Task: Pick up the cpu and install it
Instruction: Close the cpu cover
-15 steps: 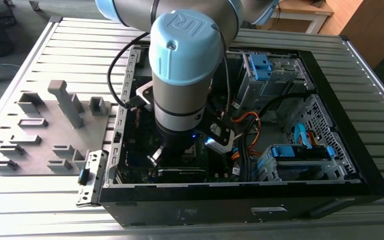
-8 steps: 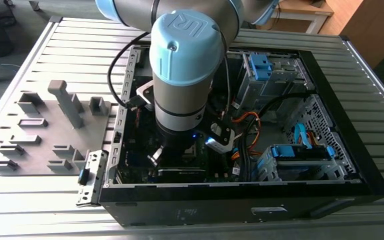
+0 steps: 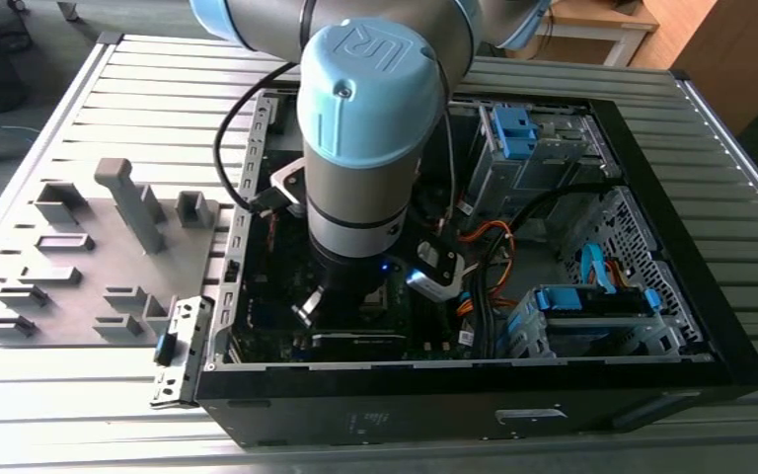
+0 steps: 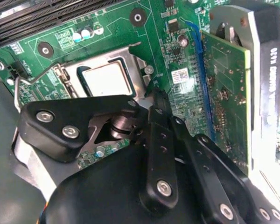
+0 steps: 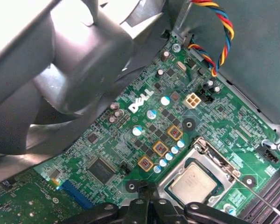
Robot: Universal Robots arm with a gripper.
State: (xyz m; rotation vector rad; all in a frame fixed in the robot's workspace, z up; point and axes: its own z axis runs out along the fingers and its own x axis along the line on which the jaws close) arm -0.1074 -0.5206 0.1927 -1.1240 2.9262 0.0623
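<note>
Grey tray (image 3: 37, 286) lies on the table (image 3: 155, 99) toward the exterior view's left, its raised blocks standing in rows; I make out no chip among them.

Just beside it, the case (image 3: 695, 385) lies on its side, open face up. That posture gives the arm (image 3: 366, 128) a straight drop to the motherboard (image 5: 144, 116), and the arm is plunged down into the case near its front wall.

Inside the case: the motherboard flat on the floor, a card (image 4: 226, 93) standing on edge, drive cages with blue clips (image 3: 517, 123) at the far side, orange and black cables between.

The cpu (image 4: 107, 79) sits in the socket (image 4: 135, 60), square to the metal frame, face up, in both wrist views. Seated, by my judgement; the lever's state is unclear.

The gripper (image 4: 144, 128) hangs just beside the socket's edge. Nothing is between its fingers, which look drawn close together, though how far open I cannot tell.
</note>
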